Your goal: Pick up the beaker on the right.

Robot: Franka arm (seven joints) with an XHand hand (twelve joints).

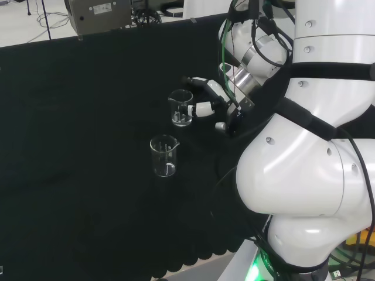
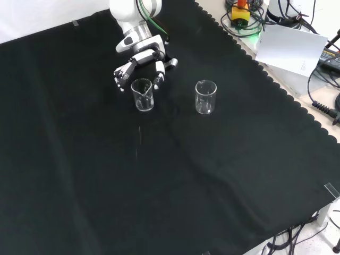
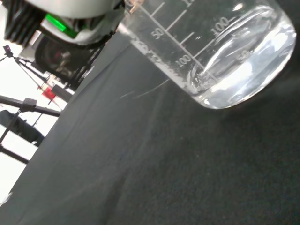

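Two clear beakers, the one at the hand holding some clear liquid, stand upright on the black cloth. The hand [image 1: 210, 97] [image 2: 139, 62] is right behind one beaker [image 1: 181, 108] [image 2: 143, 95], its fingers relaxed and spread to either side of the glass, with fingertips [image 2: 158, 79] close to the rim. I cannot tell if they touch it. The hand is open and the beaker rests on the cloth. In the wrist view this beaker [image 3: 225, 61] is very close, with its printed scale showing. The other beaker [image 1: 164, 156] [image 2: 205, 97] stands apart, to the right in the front view and nearer in the head view.
The arm's white links [image 1: 304, 146] stand at the right of the head view. A grey box [image 1: 99, 14] sits beyond the cloth's far edge. In the front view, cables and a white sheet [image 2: 292, 48] lie past the scalloped cloth edge [image 2: 255, 69].
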